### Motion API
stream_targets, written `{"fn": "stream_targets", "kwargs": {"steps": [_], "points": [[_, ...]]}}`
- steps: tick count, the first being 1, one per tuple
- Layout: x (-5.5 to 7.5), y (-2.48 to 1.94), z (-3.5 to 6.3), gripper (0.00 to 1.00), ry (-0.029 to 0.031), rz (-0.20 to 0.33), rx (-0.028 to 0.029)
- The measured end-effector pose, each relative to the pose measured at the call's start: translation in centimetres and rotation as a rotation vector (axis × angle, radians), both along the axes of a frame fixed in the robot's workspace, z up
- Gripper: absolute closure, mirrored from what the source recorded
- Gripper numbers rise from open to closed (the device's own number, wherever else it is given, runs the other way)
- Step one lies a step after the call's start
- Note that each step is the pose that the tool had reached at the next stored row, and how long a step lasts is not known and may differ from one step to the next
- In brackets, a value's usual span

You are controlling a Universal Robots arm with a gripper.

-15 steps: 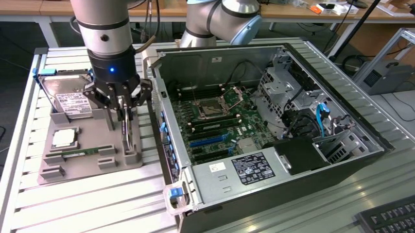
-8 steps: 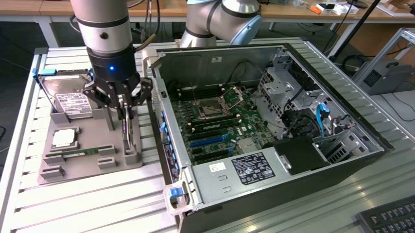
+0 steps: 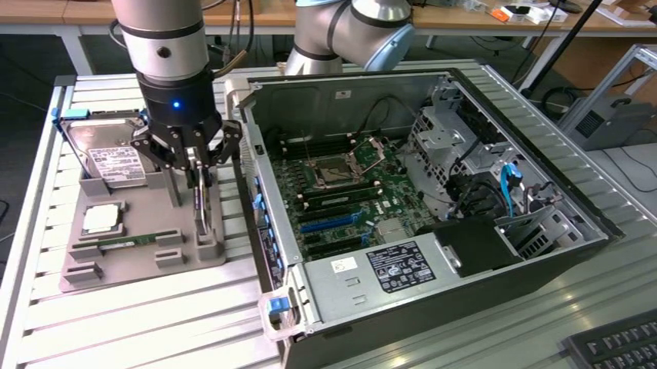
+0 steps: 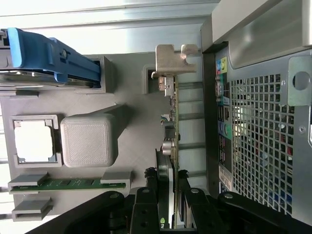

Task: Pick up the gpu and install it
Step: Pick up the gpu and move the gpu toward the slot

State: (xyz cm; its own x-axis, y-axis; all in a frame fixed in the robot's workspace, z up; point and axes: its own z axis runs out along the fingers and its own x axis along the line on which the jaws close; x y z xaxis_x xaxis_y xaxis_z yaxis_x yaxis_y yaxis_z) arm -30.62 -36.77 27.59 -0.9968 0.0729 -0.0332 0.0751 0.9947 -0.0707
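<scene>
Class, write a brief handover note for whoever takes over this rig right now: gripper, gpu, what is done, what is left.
The gripper is shut on the gpu, with a finger on either side of the card.
The gpu stands on edge in the grey holder, beside the open computer case.
Done: gpu grasped.
Left: it is not yet lifted out or seated on the motherboard.

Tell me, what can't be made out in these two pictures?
- Exterior view: the gpu stands edge-on under the gripper, so its faces are hidden.
- Wrist view: the gripper covers one end of the gpu.
- Exterior view: the label print on the hard drive is too small to read.
</scene>
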Motion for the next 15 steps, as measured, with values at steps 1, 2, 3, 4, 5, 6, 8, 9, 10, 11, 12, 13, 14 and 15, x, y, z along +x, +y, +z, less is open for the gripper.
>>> {"fn": "stream_targets", "kwargs": {"steps": [1,2,3,4,5,6,8,9,10,11,12,13,14,15], "points": [[0.0,0.0,0.05,0.73,0.0001,0.0,0.0],[0.0,0.0,0.1,0.73,0.0001,0.0,0.0],[0.0,0.0,0.14,0.73,0.0,0.0,0.0],[0.0,0.0,0.18,0.73,0.0001,0.0,0.0],[0.0,0.0,0.26,0.73,0.0,0.0,0.0],[0.0,0.0,0.32,0.73,0.0001,0.0,0.0],[0.0,0.0,0.42,0.73,0.0001,0.0,-0.0001],[0.0,0.0,0.47,0.73,0.0001,0.0,-0.0001],[0.0,0.0,0.52,0.73,0.0001,0.0,-0.0001],[0.0,0.0,0.59,0.73,0.0,0.0,0.0],[0.0,0.0,0.67,0.73,0.0001,0.0,-0.0001],[0.0,0.0,0.72,0.73,0.0,0.0,0.0],[0.0,0.0,0.76,0.73,0.0,0.0,0.0],[0.0,0.0,0.8,0.73,0.0001,0.0,0.0]]}}
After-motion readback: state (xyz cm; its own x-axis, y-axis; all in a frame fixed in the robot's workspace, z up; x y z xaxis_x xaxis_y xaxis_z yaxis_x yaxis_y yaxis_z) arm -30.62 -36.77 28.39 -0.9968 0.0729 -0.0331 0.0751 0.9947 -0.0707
